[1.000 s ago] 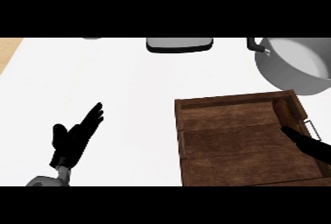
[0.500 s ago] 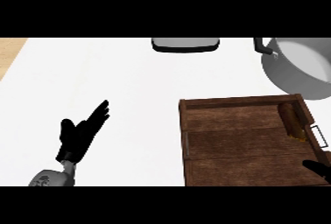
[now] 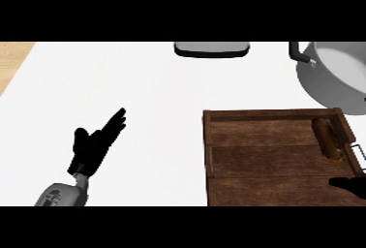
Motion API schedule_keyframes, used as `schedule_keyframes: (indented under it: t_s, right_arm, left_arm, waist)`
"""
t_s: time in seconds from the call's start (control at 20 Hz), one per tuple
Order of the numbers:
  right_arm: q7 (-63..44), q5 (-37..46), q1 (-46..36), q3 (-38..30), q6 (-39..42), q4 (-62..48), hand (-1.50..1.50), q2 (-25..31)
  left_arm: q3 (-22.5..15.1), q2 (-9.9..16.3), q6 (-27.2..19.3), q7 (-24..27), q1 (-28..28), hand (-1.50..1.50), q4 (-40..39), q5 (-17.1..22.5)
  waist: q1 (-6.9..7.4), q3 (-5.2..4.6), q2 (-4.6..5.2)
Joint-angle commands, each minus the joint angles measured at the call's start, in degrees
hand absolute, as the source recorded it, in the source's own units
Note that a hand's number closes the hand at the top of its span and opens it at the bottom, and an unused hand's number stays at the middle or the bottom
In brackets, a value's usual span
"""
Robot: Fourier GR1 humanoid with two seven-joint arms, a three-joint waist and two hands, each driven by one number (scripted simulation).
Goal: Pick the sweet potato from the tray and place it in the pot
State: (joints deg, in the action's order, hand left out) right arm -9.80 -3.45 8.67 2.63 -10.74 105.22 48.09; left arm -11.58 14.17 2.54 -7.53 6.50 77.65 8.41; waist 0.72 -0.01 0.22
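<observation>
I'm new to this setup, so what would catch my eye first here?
The dark wooden tray at lower right stands out against the white counter, with the sweet potato lying along its right wall. Behind it at upper right sits the grey pot, and the left hand rests open at lower left.

Wooden tray (image 3: 279, 160), metal pot (image 3: 336, 77)

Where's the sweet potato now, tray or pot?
In the tray. The sweet potato lies along its right wall, unheld; the pot sits beyond.
</observation>
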Motion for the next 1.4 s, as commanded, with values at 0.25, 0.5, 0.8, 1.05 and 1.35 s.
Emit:
schedule_keyframes:
  t_s: [0.25,0.5,0.8,1.05,1.35]
  right_arm:
    - [7.35,6.81,-5.9,-0.29,9.03,-19.0,-1.5,-4.09]
    - [15.59,8.29,-6.03,-6.42,9.29,-24.22,-1.5,-5.28]
    - [24.51,5.9,-7.16,-10.22,16.24,-30.79,-1.5,-7.65]
    - [27.72,0.82,-9.91,-11.68,22.26,-33.74,-1.5,-10.19]
    - [32.33,-0.14,-14.68,-13.54,25.93,-44.28,-1.5,-13.54]
  left_arm:
    - [1.01,-0.96,1.12,-2.04,-2.76,0.0,3.58,-1.13]
    - [2.7,-0.87,2.87,2.03,-2.91,0.0,-0.71,-2.74]
    - [3.57,-4.36,0.94,-2.85,2.33,0.0,-0.14,-3.57]
    - [3.36,-3.31,3.08,2.23,-2.41,0.0,-1.02,-4.69]
    - [2.85,-4.53,2.8,0.18,-3.63,0.0,2.47,-5.63]
  waist:
    - [-0.48,0.02,-0.21]
    - [-0.76,0.01,-0.21]
    - [-0.79,0.04,-0.2]
    - [-0.65,0.02,-0.19]
    - [-0.35,0.04,-0.18]
